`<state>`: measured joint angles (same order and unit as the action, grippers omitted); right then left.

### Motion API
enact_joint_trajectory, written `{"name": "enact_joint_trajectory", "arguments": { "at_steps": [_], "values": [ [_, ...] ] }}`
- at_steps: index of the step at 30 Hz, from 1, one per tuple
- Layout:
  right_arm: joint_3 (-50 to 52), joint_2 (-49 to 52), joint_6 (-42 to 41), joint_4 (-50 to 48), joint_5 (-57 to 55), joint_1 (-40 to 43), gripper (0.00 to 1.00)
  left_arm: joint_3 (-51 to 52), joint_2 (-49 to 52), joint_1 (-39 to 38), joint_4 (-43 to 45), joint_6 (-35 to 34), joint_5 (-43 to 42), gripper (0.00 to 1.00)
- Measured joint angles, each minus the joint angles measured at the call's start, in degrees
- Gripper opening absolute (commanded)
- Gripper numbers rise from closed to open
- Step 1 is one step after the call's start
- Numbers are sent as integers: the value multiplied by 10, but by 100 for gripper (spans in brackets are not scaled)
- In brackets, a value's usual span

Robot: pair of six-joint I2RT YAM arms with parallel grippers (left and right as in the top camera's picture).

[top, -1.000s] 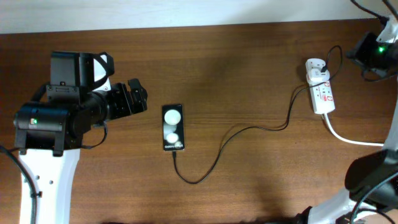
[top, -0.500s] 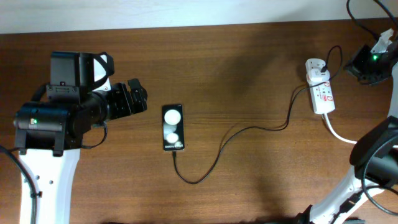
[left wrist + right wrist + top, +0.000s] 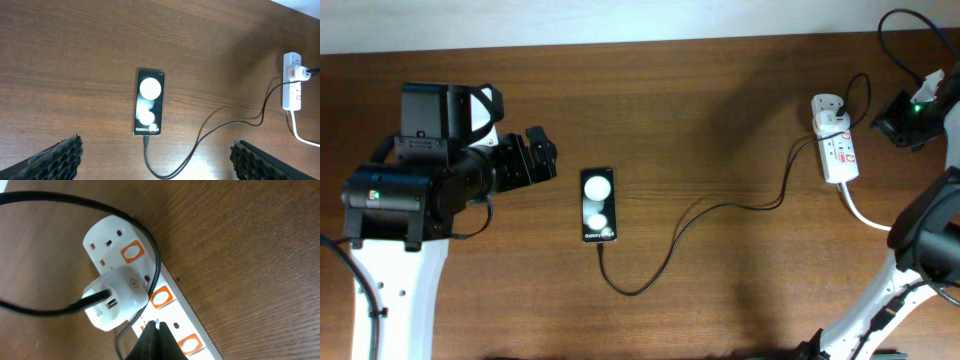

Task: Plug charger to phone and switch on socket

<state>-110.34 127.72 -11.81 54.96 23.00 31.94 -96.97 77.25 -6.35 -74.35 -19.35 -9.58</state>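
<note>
One phone (image 3: 598, 205), one charger (image 3: 117, 297), one socket (image 3: 840, 160), two hands (image 3: 548, 157) (image 3: 154, 328)

Brown wood-grain table (image 3: 740, 290) spans view; pale strip (image 3: 620, 15) beyond its far edge.

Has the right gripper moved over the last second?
Yes. In the overhead view the right gripper has come down-frame and leftward, closer to the socket, which has stayed put.
</note>
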Motion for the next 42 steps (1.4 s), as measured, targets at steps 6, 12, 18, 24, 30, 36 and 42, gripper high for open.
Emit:
{"name": "enact_joint_trajectory", "arguments": {
  "at_steps": [6,12,18,24,30,36,42],
  "values": [
    [2,26,-17,-5,4,-2,4,0,0,0,0,0,0,99],
    [7,40,-18,-18,4,-27,4,0,0,0,0,0,0,99],
    [7,48,-37,-23,-12,-32,4,0,0,0,0,0,0,99],
    [7,66,-47,-35,-21,-32,4,0,0,0,0,0,0,99],
    [7,66,-48,-42,-21,-33,4,0,0,0,0,0,0,99],
    [7,66,-47,-45,-26,-39,4,0,0,0,0,0,0,99],
    [15,66,-48,-58,-27,-39,4,0,0,0,0,0,0,99]
  ]
}}
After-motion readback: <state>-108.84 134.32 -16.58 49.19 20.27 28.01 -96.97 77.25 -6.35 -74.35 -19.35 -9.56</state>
